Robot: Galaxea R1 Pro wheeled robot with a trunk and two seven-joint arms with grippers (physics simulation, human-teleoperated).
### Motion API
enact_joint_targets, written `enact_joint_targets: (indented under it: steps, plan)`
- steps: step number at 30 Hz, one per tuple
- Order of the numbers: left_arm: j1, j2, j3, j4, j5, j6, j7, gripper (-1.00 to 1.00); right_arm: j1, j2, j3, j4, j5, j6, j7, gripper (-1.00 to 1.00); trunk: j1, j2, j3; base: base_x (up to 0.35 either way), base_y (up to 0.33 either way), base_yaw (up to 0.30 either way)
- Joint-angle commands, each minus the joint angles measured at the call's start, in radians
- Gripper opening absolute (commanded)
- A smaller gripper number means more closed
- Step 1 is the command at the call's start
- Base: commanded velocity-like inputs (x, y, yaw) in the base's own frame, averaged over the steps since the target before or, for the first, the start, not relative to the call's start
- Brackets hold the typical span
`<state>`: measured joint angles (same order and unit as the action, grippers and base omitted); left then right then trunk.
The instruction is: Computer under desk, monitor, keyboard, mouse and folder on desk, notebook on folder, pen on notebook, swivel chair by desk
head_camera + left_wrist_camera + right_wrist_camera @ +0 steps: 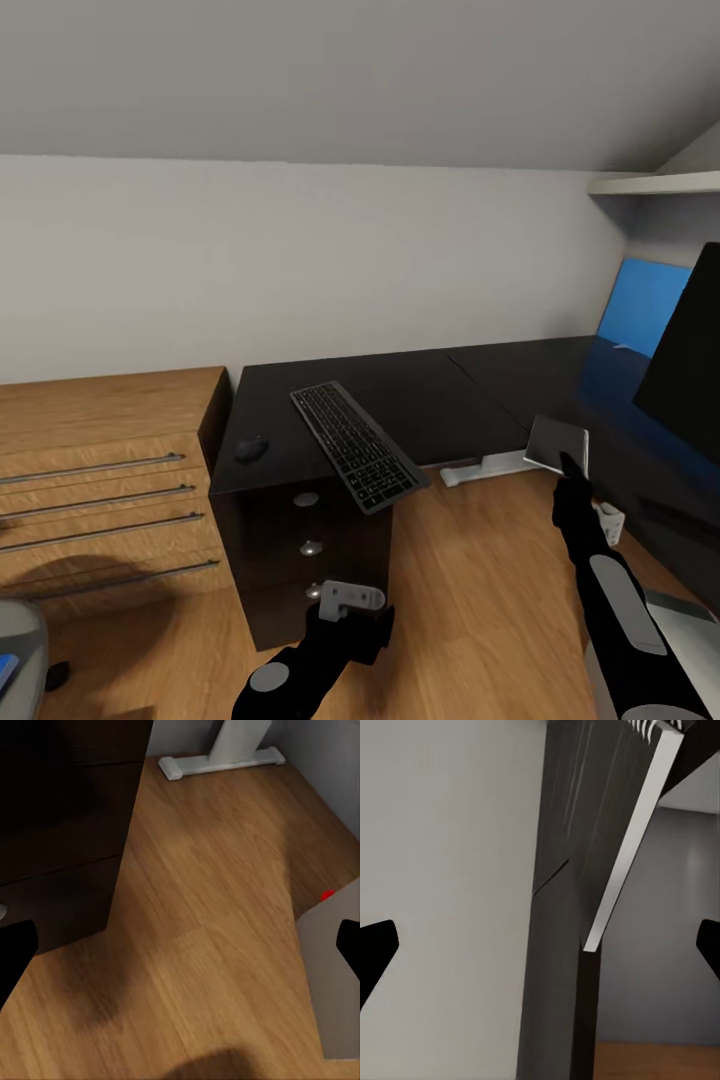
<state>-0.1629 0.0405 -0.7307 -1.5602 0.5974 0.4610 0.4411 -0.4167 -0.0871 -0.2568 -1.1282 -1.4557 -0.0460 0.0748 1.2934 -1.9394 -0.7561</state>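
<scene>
**A:** How much of the workspace stood arranged at this moment?

**B:** The keyboard (357,445) lay on the desk (440,400), skewed, one end overhanging the front edge above the drawer unit (300,560). The mouse (251,448) sat on the same stretch of top, near the keyboard but apart from it. The monitor (690,350) rose at the right edge of the head view, over the desk's far wing. A blue panel (640,305) leaned at the wall behind it, not the folder, which lay on the swivel chair.

**A:** And what remained?

**B:** By my judgement, bringing keyboard and mouse beside the monitor, then the stacking and the chair. The notebook lay at the desk's edge; no pen could be made out.

**A:** The grippers?

**B:** The left gripper (180,949) hung low before the drawers with its fingers spread wide and nothing between them. The right gripper (540,949) was likewise parted and empty, raised near the notebook at the desk's edge.

**A:** Anything in the way?

**B:** A light-wood cabinet (100,470) butted against the desk's left end, and the desk's white foot (480,468) lay across the floor beneath.
</scene>
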Motion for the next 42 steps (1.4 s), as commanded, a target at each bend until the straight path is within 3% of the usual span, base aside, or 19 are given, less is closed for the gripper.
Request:
enact_joint_targets:
  steps: [1, 23, 32, 42]
  plan:
    - [-0.001, 0.001, -0.003, -0.001, 0.010, 0.001, 0.010, 1.00, 0.000, 0.000, 0.000, 0.001, -0.011, -0.003, 0.004, 1.00, 0.000, 0.000, -0.001, 0.021, -0.006, 0.000]
    - [-0.001, -0.001, -0.003, 0.010, 0.009, 0.001, 0.008, 1.00, 0.000, 0.000, -0.007, 0.031, -0.012, 0.000, 0.002, 1.00, 0.000, 0.000, -0.001, 0.080, -0.005, 0.000]
    - [-0.001, -0.001, -0.012, 0.011, 0.009, 0.001, 0.008, 1.00, 0.000, 0.000, -0.028, 0.037, -0.013, 0.001, -0.071, 1.00, 0.000, 0.000, -0.001, 0.004, 0.000, 0.000]
    - [-0.001, -0.001, -0.017, 0.011, 0.009, 0.001, 0.008, 1.00, 0.000, 0.000, -0.031, 0.046, -0.013, 0.000, -0.076, 1.00, 0.000, 0.000, -0.001, 0.000, 0.000, 0.000]
